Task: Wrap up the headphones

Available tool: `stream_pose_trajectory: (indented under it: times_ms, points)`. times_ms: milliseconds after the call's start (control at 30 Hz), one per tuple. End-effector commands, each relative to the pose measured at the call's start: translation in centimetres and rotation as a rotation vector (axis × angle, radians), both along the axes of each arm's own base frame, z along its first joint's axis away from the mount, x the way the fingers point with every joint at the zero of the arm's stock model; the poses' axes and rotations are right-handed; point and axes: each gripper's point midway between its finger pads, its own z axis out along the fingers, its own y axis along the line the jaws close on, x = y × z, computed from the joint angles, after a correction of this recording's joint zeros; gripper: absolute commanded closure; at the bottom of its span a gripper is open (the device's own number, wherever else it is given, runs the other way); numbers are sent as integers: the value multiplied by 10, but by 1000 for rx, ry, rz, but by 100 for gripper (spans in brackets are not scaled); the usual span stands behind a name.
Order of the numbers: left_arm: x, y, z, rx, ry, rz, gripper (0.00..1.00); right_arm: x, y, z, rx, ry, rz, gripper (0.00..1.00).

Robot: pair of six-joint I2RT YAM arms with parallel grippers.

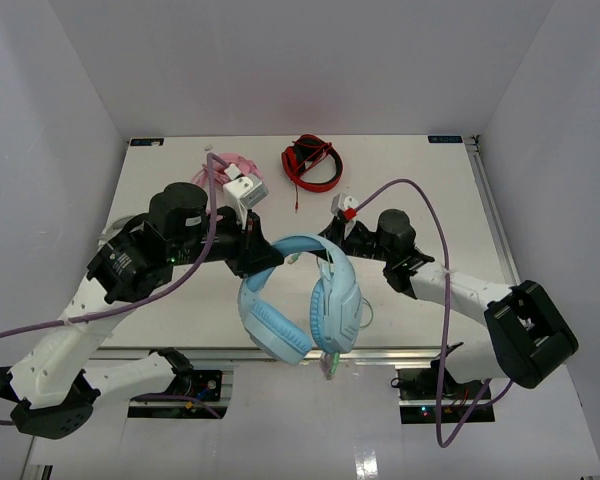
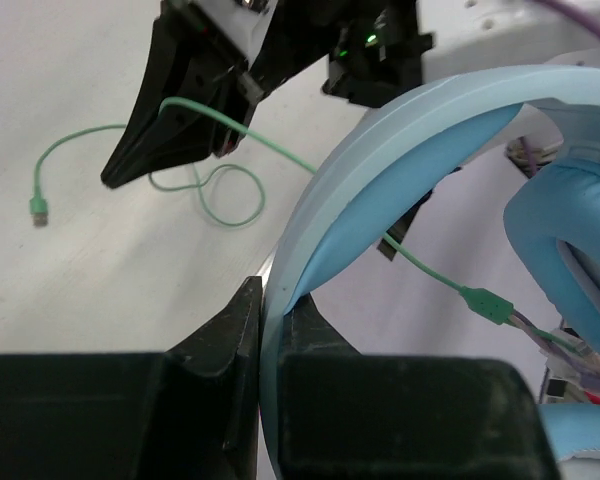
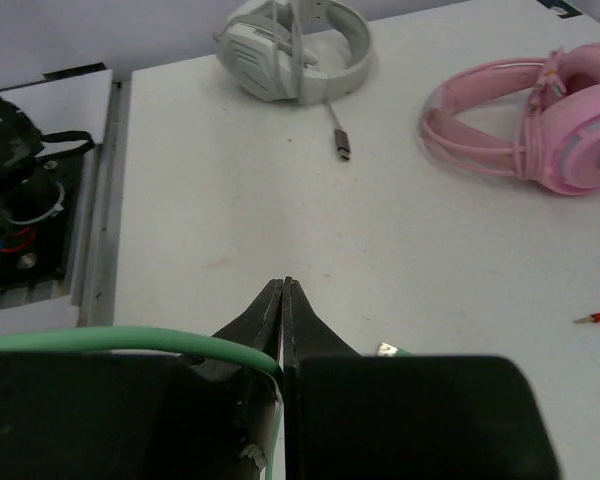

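My left hand (image 2: 273,300) is clamped on the blue headband of the headphones (image 1: 277,328), which sit over the middle of the near edge of the surface (image 1: 450,165). My right hand (image 3: 283,290) is pressed together on their green cable (image 3: 100,340).

The top camera looks down from behind the arms over the whole bench (image 1: 410,190). The left wrist camera, tight behind the left end effector (image 2: 270,300), shares the headphones (image 2: 380,170) with it. The right wrist camera, behind the right end effector (image 3: 283,290), looks low across the bench.
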Motion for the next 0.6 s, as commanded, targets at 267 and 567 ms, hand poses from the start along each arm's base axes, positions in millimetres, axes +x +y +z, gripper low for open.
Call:
stream_pose_trajectory:
  times_ms: [267, 567]
  points:
    - [49, 34, -79, 368, -6, 248, 100, 60, -30, 34, -281, 68, -322, 92]
    - [89, 64, -116, 651, -16, 521, 100, 58, -40, 50, -370, 115, -347, 92]
